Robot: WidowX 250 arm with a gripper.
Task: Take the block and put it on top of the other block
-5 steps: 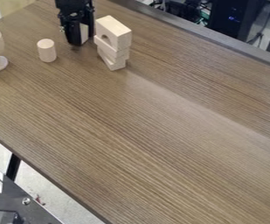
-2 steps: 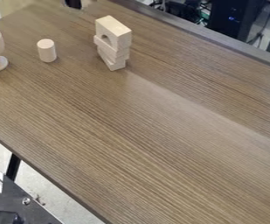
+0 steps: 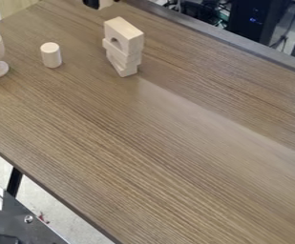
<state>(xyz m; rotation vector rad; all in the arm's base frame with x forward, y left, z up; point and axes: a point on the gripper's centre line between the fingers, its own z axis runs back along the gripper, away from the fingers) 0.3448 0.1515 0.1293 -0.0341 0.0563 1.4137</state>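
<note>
While an arched block (image 3: 132,39) is topping the stack (image 3: 128,61) near the far edge of the tabletop (image 3: 175,128), apparently offering a flat landing, the end effector (image 3: 103,3) is clamping a pale block (image 3: 105,4) by that edge, its fingers standing just the block's width apart, presumably for a raised approach.

- And we have soft, even, fairly bright light over the tabletop (image 3: 111,138)!
- Here comes the glare: a pale, hazy sheen slanting from beside the block stack (image 3: 123,45) toward the right edge.
- Upper faces on that stack catch the light, sides a shade dimmer, suggesting light from above.
- Far right, deep gloom around the dark equipment (image 3: 244,24), pierced by a tiny blue glow (image 3: 253,20).
- Near left, bright floor (image 3: 57,209)!
</note>
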